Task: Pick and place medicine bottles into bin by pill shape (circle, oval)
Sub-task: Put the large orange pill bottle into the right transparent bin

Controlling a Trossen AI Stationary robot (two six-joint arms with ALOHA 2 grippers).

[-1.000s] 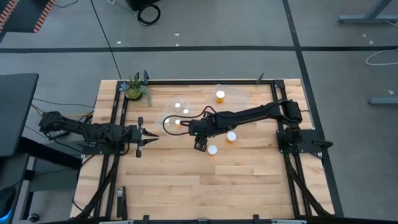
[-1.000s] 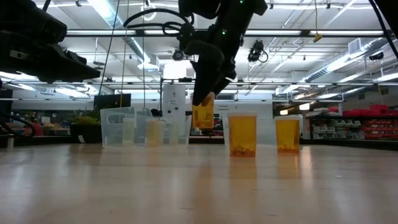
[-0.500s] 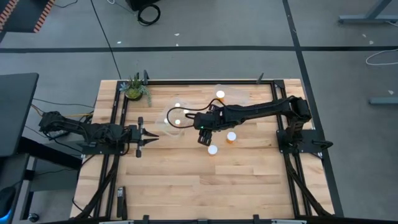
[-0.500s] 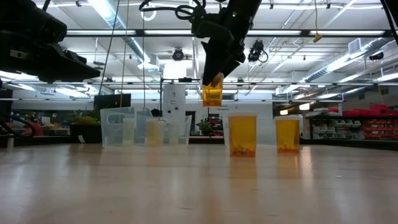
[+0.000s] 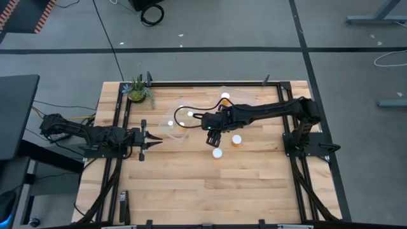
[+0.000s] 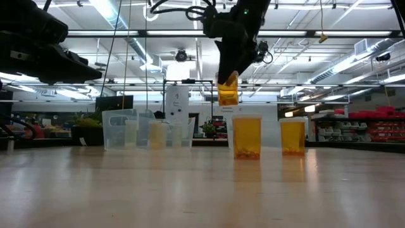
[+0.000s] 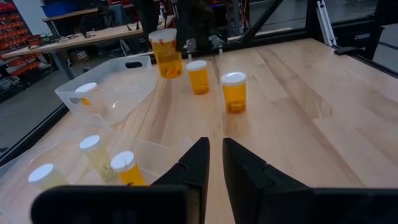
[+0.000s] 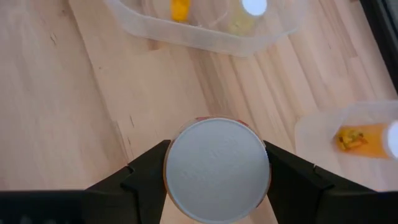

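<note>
My right gripper point(image 5: 213, 131) is shut on an orange bottle with a white cap point(image 6: 228, 90), held in the air over the middle of the table. It also shows in the left wrist view point(image 7: 166, 53). Two more bottles point(image 5: 236, 139) point(image 5: 217, 152) stand on their bases on the wood nearby. One clear bin point(image 5: 178, 121) holds four bottles. A second clear bin point(image 5: 236, 98) holds one. My left gripper point(image 5: 156, 139) waits, shut and empty, at the table's left. My right gripper pinches the bottle at its white cap point(image 8: 217, 169) between its two fingers point(image 8: 146, 171), one on each side. The fingers come from above, pointing down. The bottle hangs below them, slightly tilted, lifted clear of the table.
A small green potted plant point(image 5: 138, 91) stands at the far left corner. Dark frame rails point(image 5: 117, 127) run along the table's left, right and far sides. Bare wood point(image 5: 210, 191) fills the near half of the table.
My right gripper has risen with the bottle and moved toward the far edge and a little to the right, closer to one of the two standing bottles. The bottle has gone from low over the table to well above them.
</note>
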